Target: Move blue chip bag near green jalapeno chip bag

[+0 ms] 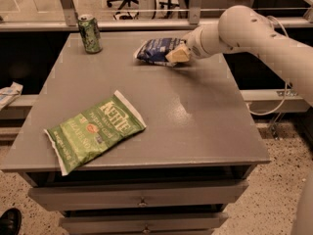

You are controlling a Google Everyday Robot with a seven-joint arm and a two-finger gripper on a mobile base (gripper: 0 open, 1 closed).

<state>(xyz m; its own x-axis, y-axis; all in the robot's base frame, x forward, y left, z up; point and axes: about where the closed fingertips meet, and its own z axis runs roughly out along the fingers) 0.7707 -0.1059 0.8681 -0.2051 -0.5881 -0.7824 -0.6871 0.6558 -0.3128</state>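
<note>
The blue chip bag is a small crinkled navy bag lying on the far middle of the grey table. My gripper comes in from the right at the end of the white arm and sits right at the bag's right end, touching or overlapping it. The green jalapeno chip bag lies flat near the table's front left corner, with white "Kettle" lettering facing up, far from the blue bag.
A green soda can stands upright at the table's far left corner. The table has drawers below its front edge. Metal rails and an office chair stand behind the table. A white object lies off the table's left side.
</note>
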